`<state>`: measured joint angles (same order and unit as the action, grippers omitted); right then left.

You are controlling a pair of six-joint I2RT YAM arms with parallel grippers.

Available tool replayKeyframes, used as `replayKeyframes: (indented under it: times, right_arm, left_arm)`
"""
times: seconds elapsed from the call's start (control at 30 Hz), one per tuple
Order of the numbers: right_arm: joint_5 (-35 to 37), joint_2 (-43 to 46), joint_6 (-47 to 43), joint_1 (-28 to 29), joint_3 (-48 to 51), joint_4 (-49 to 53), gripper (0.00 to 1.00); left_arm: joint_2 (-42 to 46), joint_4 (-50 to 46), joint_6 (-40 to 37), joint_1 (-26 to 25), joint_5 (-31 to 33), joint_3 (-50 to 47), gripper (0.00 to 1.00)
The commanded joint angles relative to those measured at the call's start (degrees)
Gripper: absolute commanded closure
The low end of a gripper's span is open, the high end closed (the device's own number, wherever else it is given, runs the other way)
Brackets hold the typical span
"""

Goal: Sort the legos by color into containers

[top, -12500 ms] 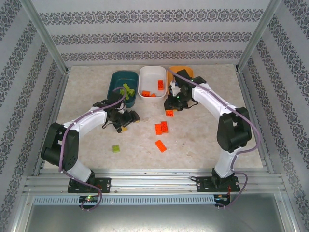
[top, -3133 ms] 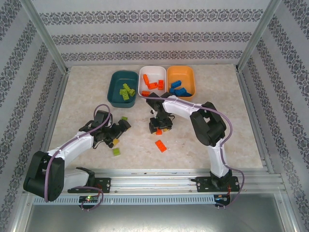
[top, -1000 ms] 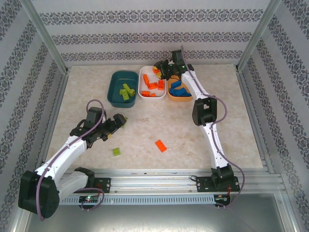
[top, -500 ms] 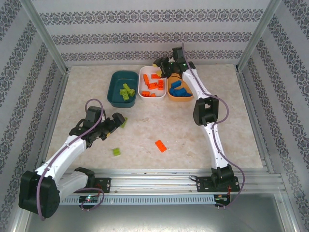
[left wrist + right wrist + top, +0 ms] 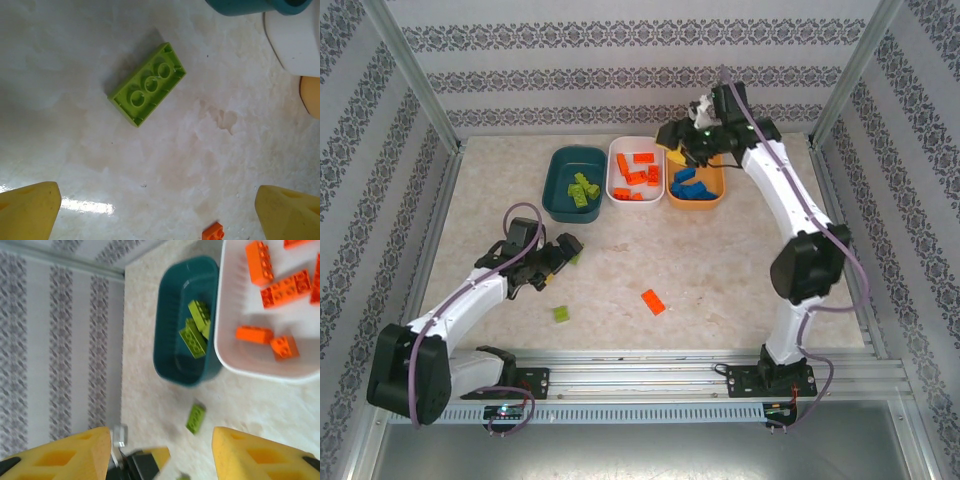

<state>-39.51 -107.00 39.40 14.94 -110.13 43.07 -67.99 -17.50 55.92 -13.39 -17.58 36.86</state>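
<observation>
Left gripper [image 5: 157,214] hangs low over the table [image 5: 750,265] with its yellow fingers [image 5: 27,210] spread wide and nothing between them. In its wrist view a lime green brick [image 5: 147,84] lies flat on the pale marbled surface just beyond the fingertips, hollow underside up and turned at a slant, touched by neither finger. From above, this gripper sits over the left half of the table, nearer than the dark teal bin [image 5: 563,172] and a little to its left. Three bins stand in a row along the far side, just beside one another: the dark teal bin on the left, the white bin [image 5: 632,143] in the middle, the orange bin [image 5: 713,180] on the right. Lime green bricks [image 5: 583,190] lie in the teal bin, orange-red bricks [image 5: 638,175] in the white one, blue bricks [image 5: 688,186] in the orange one. At the far side the right gripper [image 5: 160,454] is raised above the far ends of the white and orange bins, its fingers apart and empty, its camera looking down on the teal and white bins. Loose on the table are an orange-red brick [image 5: 654,301] near the middle and a second lime green brick [image 5: 561,313] to its left, near the left arm.
</observation>
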Motion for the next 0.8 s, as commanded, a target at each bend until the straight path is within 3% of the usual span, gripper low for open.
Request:
replayKeyframes:
  times: [0.0,0.17,0.37,0.53,0.77]
  right_arm:
    - [0.77,5.01,-10.37,1.29,7.98,7.71,0.44]
    - [6.05,11.27,-18.21,5.31,15.97,14.95,0.41]
    - [17.13,12.11,-24.26,14.02,21.78,22.81,0.36]
    - [23.92,10.18,-24.76,21.58,27.04,23.22,0.34]
    - [27.94,6.41,-23.64,28.42,32.65,19.55,0.34]
  left_arm:
    - [-1.17,1.36,0.44,-0.14,-0.35,2.84,0.0]
    - [-2.85,1.24,-0.08,-0.82,-0.84,3.99,0.0]
    - [-2.45,-0.35,-0.54,-1.85,-0.62,3.33,0.0]
    - [1.44,-3.31,0.5,-1.99,0.62,0.91,0.0]
    - [5.86,-5.69,2.14,-2.01,1.13,-2.13,0.0]
